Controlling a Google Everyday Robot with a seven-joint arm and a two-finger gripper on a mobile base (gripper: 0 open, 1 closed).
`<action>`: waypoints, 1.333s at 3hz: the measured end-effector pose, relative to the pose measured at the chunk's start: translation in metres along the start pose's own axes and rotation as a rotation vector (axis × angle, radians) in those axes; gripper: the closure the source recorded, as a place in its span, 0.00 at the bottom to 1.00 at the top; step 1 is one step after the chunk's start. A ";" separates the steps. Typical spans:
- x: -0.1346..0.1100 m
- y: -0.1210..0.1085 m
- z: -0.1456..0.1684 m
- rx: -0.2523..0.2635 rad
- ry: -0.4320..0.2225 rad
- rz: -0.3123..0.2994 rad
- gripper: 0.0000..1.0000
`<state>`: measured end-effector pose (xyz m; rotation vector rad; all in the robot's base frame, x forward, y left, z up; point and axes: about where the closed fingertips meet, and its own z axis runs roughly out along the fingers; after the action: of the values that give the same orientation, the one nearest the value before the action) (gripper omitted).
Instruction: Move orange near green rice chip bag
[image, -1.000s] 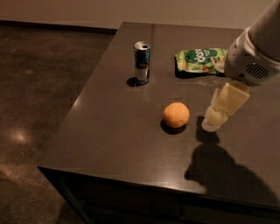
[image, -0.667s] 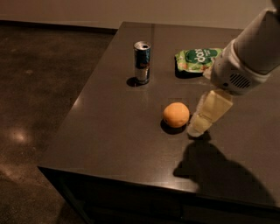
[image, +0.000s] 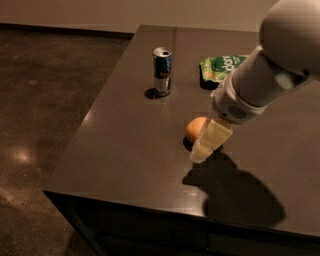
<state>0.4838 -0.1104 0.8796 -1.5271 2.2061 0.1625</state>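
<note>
Closer than before: pale yellow gripper (image: 201, 150) right beside one small round orange fruit (image: 195, 128) on dark desk (image: 125, 150); jaws' state cannot be told; one light-green crinkly chip bag (image: 220, 67); one blue-silver can (image: 162, 70).

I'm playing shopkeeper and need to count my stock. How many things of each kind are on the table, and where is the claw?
Fruit: 1, the orange
Drink cans: 1, the can
Snack bags: 1, the green rice chip bag
Total: 3 things on the table
The claw is low over the table, right against the orange's near side.
</note>
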 end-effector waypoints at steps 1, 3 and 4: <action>-0.002 -0.007 0.019 0.017 0.000 -0.015 0.00; 0.004 -0.017 0.029 0.010 0.019 -0.026 0.41; 0.008 -0.024 0.024 -0.013 0.024 -0.021 0.64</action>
<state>0.5099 -0.1183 0.8585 -1.5670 2.2109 0.1525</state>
